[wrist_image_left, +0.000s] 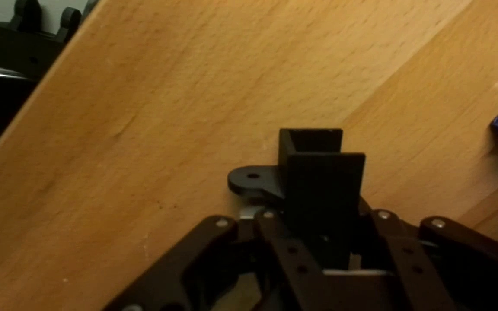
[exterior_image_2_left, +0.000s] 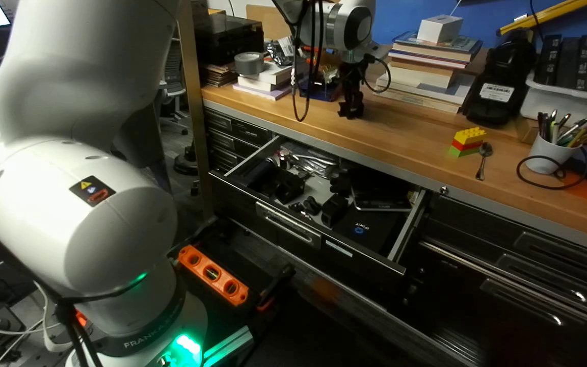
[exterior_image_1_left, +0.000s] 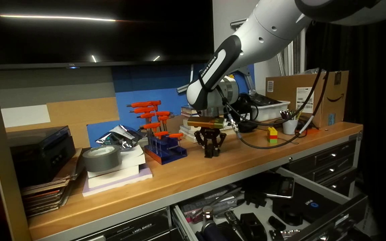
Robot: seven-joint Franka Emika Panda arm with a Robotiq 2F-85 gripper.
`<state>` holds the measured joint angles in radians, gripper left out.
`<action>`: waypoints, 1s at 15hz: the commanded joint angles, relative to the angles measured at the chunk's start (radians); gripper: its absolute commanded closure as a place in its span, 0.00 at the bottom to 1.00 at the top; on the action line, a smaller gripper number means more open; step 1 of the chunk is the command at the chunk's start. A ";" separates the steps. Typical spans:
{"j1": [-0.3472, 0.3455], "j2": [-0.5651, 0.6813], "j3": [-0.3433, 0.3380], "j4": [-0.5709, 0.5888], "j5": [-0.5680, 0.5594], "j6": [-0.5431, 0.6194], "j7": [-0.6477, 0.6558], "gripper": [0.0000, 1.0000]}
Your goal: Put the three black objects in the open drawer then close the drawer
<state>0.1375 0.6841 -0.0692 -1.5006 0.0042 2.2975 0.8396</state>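
Note:
My gripper [exterior_image_1_left: 212,147] is over the wooden tabletop, and it also shows in an exterior view [exterior_image_2_left: 350,104]. In the wrist view its fingers are closed around a black bracket-like object [wrist_image_left: 322,185] with a U-shaped channel and a rounded side tab. I cannot tell whether this object touches the table. The dark drawer [exterior_image_2_left: 365,270] stands open below the table edge, and its front shows in an exterior view [exterior_image_1_left: 337,211]. Inside it are lumpy black pieces, one with rounded lobes [exterior_image_1_left: 256,199] and another [exterior_image_1_left: 292,214]. The lobed piece is partly visible in the wrist view [wrist_image_left: 20,49].
An orange-handled hex key stand [exterior_image_1_left: 164,150] is close beside the gripper. Books with a tape roll [exterior_image_1_left: 102,159] lie further along. A book stack [exterior_image_2_left: 426,76], toy bricks [exterior_image_2_left: 468,141], a spoon [exterior_image_2_left: 483,158] and a pen cup [exterior_image_2_left: 551,153] share the table. Tools and flat boxes fill much of the drawer.

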 commanded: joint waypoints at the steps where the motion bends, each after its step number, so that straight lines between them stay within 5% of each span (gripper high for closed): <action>1: 0.008 -0.032 -0.012 -0.052 -0.021 0.013 -0.045 0.78; 10: 0.003 -0.343 -0.043 -0.509 -0.146 0.047 -0.160 0.78; 15: -0.044 -0.513 -0.007 -0.777 -0.132 0.134 -0.378 0.78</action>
<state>0.1264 0.3073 -0.1049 -2.0821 -0.1316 2.3502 0.5945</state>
